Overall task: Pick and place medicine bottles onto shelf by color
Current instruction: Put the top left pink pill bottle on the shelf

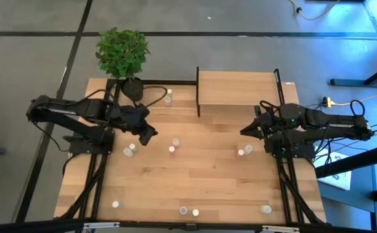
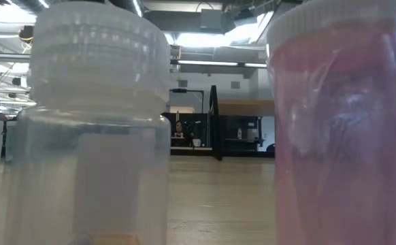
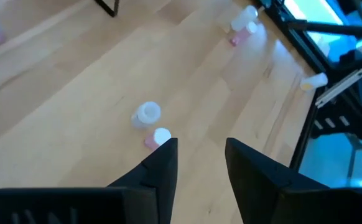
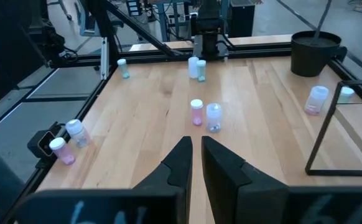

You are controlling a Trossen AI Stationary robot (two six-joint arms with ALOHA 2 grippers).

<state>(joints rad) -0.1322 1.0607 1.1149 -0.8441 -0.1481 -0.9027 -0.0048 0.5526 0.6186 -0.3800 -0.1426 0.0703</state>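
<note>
Two claws hang over a desk dotted with tiny bottles; neither holds one.

The left claw [image 1: 151,137] hangs over the desk's left half with a narrow gap between its fingers [image 3: 159,168] and nothing in it. A white-cap bottle [image 1: 175,142] and a pink one [image 1: 171,150] stand near the desk's middle. The right claw [image 1: 244,131] hangs near the desk's right edge, its fingers [image 4: 180,163] almost shut on nothing. Two bottles [image 1: 244,151] sit just below it. The shelf [image 1: 237,89] stands at the desk's far edge, and its top is bare. Two bottles stand left of the shelf by a potted plant [image 1: 122,53]. More bottles [image 1: 189,211] sit along the desk's near edge.
</note>
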